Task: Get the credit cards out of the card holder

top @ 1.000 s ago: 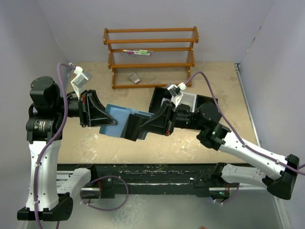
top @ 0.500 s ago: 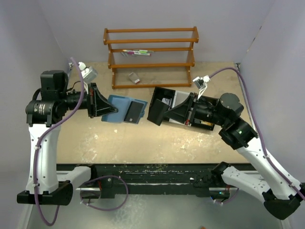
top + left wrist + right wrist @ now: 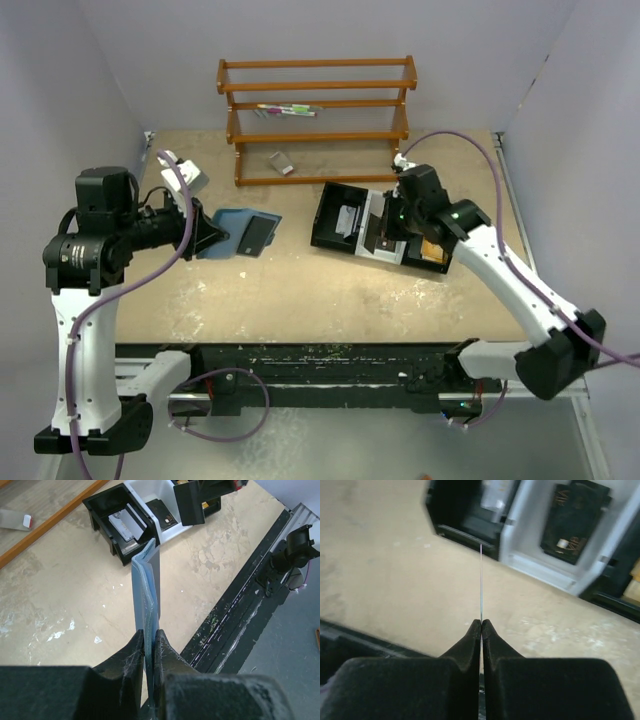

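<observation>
The left fingers (image 3: 214, 238) are clamping one edge of the card holder (image 3: 143, 595), a dark card (image 3: 257, 236) poking from its far side. The right fingers (image 3: 481, 624) are squeezing together on a second card (image 3: 481, 577), edge-on, just over the wall of the black tray (image 3: 322, 238). Bare bench (image 3: 300, 290) is lying open between both arms; a wooden rack (image 3: 320, 137) is standing by the back wall.

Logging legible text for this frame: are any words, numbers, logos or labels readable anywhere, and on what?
None can be read.
Dark card in the tray's white compartment: pale gold marks, too blurred.
Grey card in the black compartment: print too small.
Card holder and the credit card in the right gripper: no print showing.
</observation>
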Motion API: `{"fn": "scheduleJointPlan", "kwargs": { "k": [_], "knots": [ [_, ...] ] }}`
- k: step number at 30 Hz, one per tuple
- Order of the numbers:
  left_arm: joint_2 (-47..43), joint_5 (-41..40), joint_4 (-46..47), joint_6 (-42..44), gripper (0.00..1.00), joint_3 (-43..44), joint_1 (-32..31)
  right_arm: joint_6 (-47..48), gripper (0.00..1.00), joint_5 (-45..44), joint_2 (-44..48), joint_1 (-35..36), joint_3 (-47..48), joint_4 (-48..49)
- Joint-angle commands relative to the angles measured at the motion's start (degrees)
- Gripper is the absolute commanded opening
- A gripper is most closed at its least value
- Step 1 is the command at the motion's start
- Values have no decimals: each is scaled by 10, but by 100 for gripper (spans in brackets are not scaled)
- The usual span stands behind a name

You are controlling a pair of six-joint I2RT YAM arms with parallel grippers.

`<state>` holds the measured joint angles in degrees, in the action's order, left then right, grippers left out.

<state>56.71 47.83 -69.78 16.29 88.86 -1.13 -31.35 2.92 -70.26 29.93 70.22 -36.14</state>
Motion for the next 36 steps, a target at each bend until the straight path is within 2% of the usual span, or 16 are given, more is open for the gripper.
{"fn": "scheduleJointPlan", "kwargs": {
  "k": [1,9,21,28,33,36],
  "knots": [
    [-5,10,8,12,0,9,2,20,0,-155,-60,-2,40,-64],
    [-16,29,-2,8,0,18,2,6,0,-283,-190,-2,103,-71],
    [-22,83,-18,-2,0,32,2,0,0,-410,-338,-2,157,-93],
    [-19,91,-26,-9,0,52,2,-14,0,-394,-408,-2,191,-98],
    [-21,92,-35,-7,0,63,2,-25,1,-377,-420,-2,195,-85],
    [-21,95,-37,-11,0,68,2,-26,18,-361,-416,-1,204,-78]
  ]
}}
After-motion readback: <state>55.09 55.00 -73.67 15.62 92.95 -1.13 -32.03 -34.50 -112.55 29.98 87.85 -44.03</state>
